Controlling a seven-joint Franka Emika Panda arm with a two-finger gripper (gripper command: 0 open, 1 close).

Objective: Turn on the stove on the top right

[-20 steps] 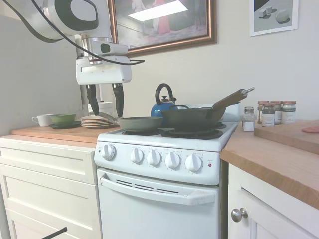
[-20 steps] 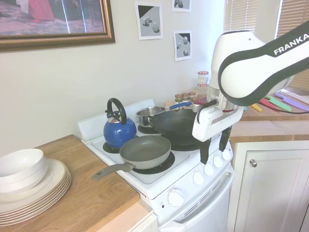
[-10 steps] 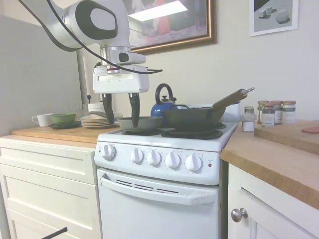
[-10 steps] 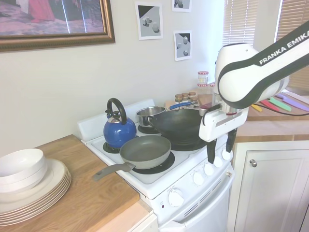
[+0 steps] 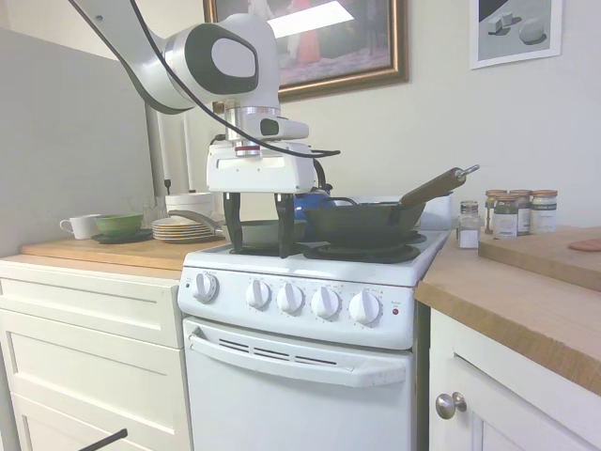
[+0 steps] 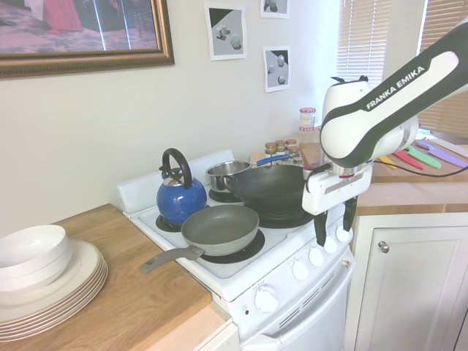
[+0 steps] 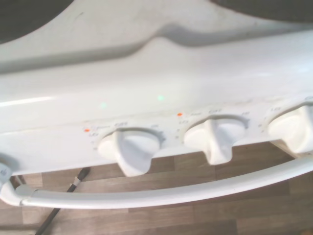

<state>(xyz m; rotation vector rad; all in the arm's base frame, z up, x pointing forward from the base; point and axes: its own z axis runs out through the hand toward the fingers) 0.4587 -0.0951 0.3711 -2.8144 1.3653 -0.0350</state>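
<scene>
A white Franka arm's gripper [image 5: 258, 252] hangs w/ fingers spread and pointing down, holding nothing, just above the front edge of the stove [image 5: 310, 366] in a home kitchen. The narrow white range stands btwn the drawer cabinets and a wood counter. The 5 knobs [image 5: 289, 298] sit in a row on its front panel, directly below and slightly forward of the fingertips. The wrist view looks down on 2 knobs [image 7: 132, 149] plus part of a 3rd, their grip bars facing outward from the panel. Which knob serves the top-right burner can't be read here. The next move probably calls for dropping lower and closing across 1 bar. A grey pan [image 6: 221, 228], black wok [image 6: 272, 189] and blue kettle [image 6: 180, 196] crowd the burners behind. Compared w/ 1 s ago, the gripper has shifted a little along the range's control panel and come down slightly.
</scene>
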